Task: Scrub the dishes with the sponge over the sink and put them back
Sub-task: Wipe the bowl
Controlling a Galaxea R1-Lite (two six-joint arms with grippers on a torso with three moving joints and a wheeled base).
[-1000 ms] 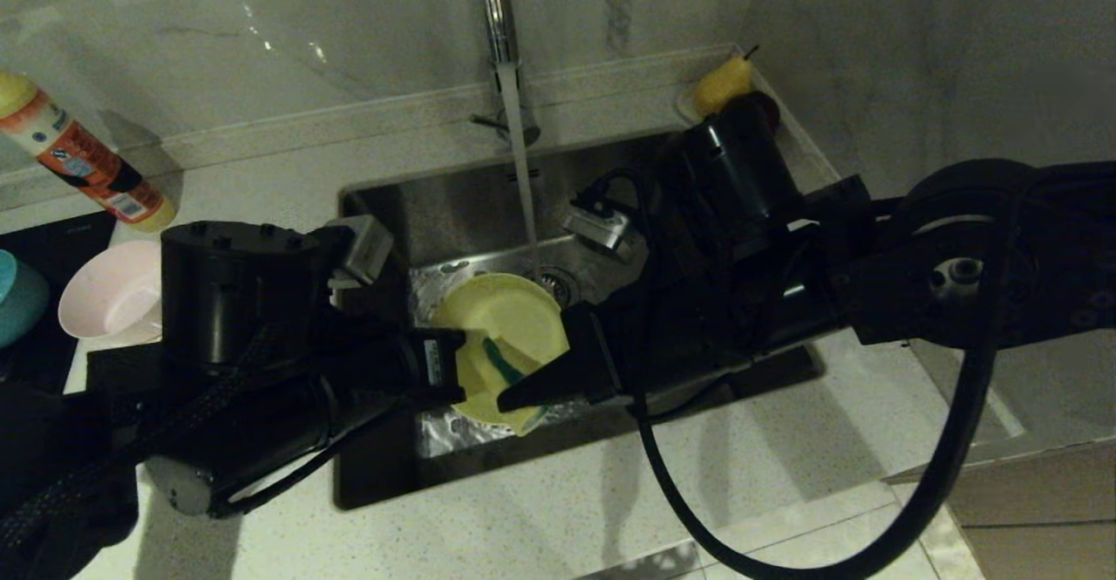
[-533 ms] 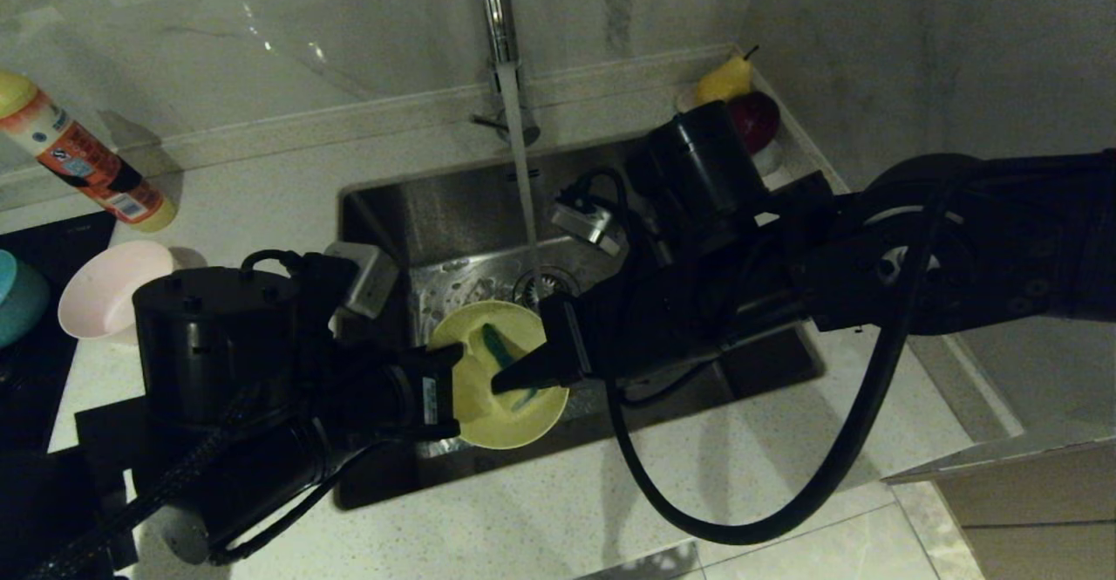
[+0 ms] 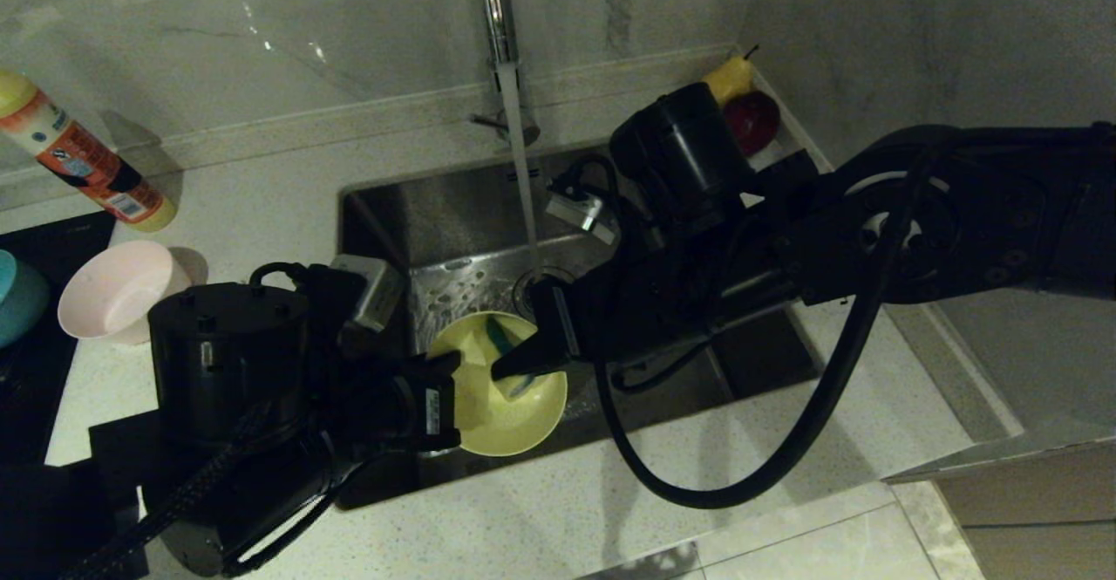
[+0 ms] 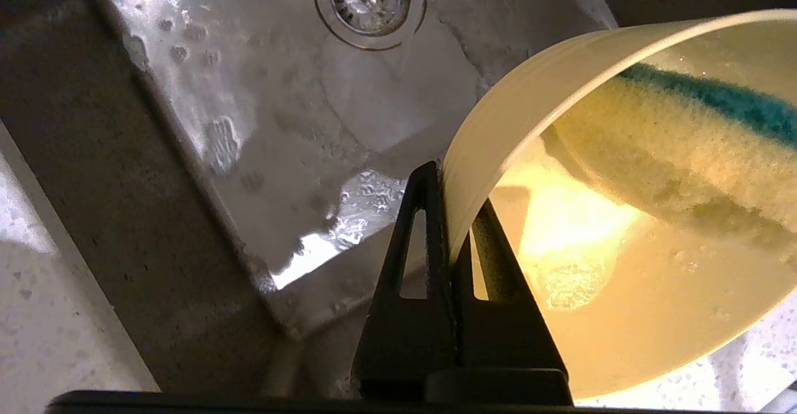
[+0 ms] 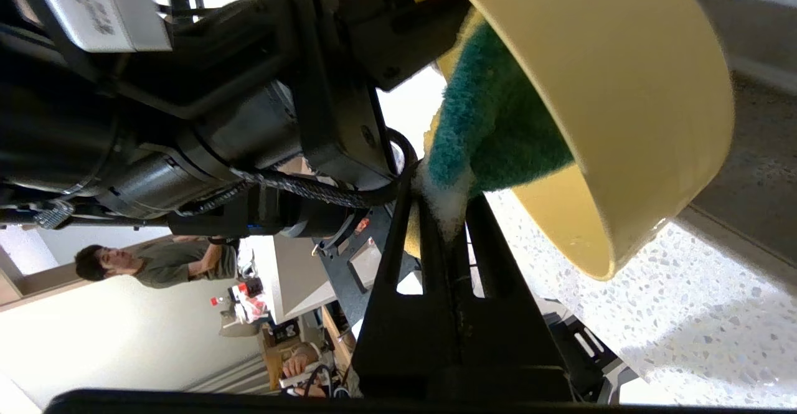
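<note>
While the left fingers pinch the yellow bowl's rim over the sink, the right fingers squeeze the sponge inside it. Scrubbing looks underway. Next, I think, rub all around inside.

- The bench is pale speckled stone with a steel sink set into it.
- A pink bowl sits at its left edge, with a teal bowl just beside it.
- An orange-labelled bottle stands behind them by the wall.
- A small dish of fruit rests in the far right corner.
</note>
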